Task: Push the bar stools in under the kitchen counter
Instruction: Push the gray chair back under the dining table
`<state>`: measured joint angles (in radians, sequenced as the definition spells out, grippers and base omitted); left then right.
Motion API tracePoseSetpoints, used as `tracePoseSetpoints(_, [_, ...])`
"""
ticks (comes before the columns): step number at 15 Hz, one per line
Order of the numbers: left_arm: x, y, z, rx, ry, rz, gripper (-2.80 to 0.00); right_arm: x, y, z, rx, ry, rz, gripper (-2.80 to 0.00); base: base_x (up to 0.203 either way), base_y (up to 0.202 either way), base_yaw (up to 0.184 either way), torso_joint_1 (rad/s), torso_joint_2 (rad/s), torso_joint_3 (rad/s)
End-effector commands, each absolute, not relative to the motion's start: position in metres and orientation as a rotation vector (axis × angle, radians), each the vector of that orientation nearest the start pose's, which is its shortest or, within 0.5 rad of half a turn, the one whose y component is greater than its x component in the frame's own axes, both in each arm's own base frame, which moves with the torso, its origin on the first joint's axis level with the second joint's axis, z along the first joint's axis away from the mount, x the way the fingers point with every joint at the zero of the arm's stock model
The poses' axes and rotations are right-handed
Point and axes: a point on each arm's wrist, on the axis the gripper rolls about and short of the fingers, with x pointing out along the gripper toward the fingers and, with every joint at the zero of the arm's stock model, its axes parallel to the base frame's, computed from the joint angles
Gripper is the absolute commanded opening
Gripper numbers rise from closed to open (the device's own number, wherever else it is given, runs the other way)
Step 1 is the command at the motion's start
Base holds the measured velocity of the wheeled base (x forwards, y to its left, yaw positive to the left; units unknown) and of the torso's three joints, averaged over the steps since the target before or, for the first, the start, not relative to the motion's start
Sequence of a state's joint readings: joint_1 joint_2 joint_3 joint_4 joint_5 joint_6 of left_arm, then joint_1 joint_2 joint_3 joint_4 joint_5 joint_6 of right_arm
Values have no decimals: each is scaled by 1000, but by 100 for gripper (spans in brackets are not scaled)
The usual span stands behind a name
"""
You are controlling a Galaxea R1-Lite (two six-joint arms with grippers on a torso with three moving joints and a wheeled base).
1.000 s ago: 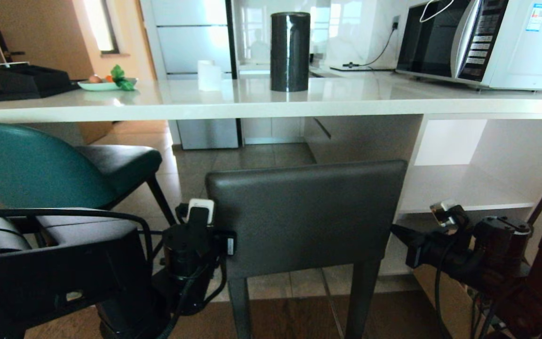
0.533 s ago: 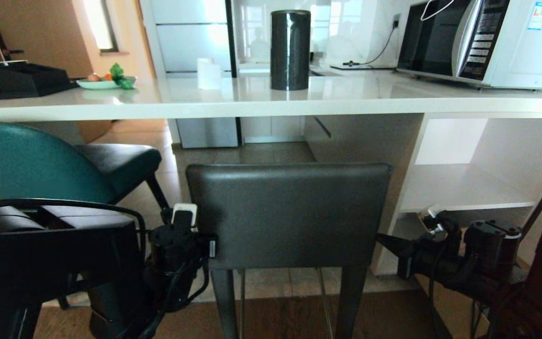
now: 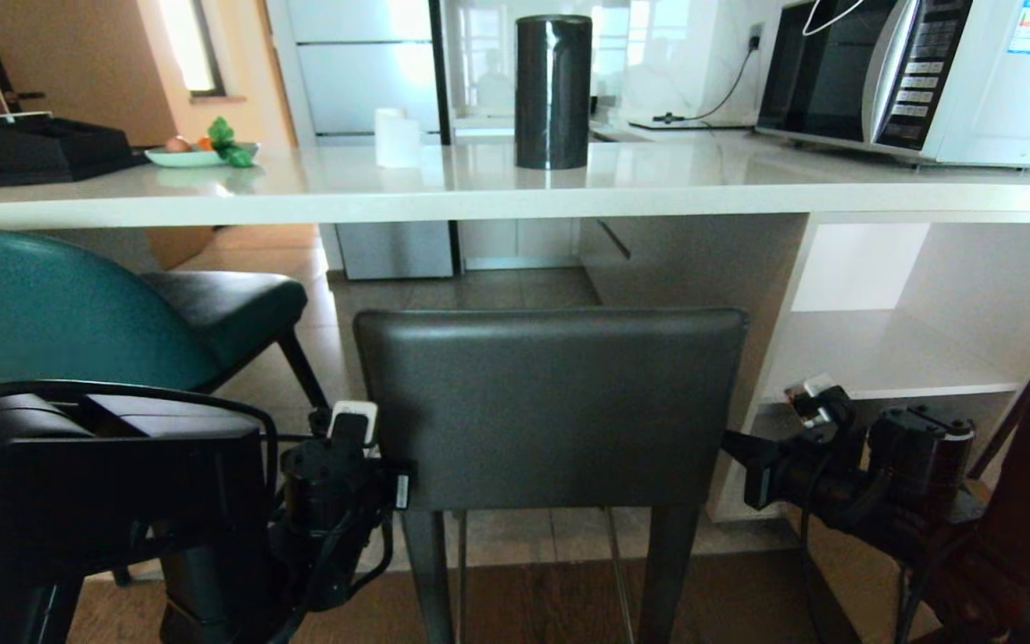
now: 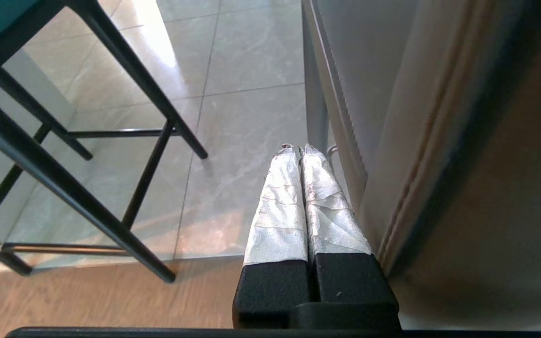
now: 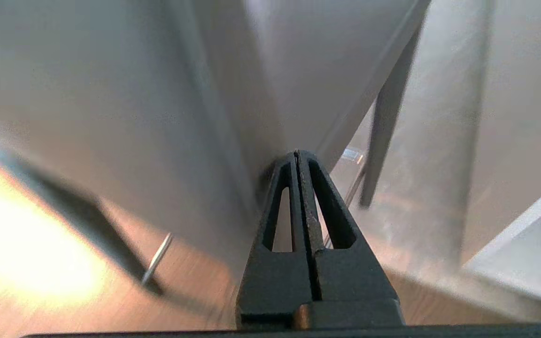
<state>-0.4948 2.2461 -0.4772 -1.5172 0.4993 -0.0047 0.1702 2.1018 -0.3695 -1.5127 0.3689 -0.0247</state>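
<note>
While both hands stay closed and empty, left hand and right hand flank the grey stool.

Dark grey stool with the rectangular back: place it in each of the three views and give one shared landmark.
Head view: the dark grey stool with the rectangular back stands centre, between both grippers.
Left wrist view: its grey side fills the right half, beside the shut left gripper.
Right wrist view: its blurred grey surface spreads behind the shut right gripper.
Shared landmark: the stool's thick grey leg.
</note>
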Motion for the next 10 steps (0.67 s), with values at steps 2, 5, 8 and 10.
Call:
tracePoseSetpoints(2, [288, -140, 45, 73, 158, -8, -280, 295, 58, 77, 17, 111, 499, -280, 0, 0, 0, 0, 0, 0])
tracePoseSetpoints(5, [291, -136, 55, 53, 128, -3, -280, 294, 58, 87, 20, 77, 496, -280, 0, 0, 0, 0, 0, 0])
tracePoseSetpoints(8, [292, -141, 62, 25, 98, -15, -280, 300, 61, 95, 29, 36, 502, -280, 0, 0, 0, 0, 0, 0])
tracePoseSetpoints(10, [291, -141, 67, 20, 87, -19, -280, 304, 65, 98, 28, 15, 514, -280, 0, 0, 0, 0, 0, 0])
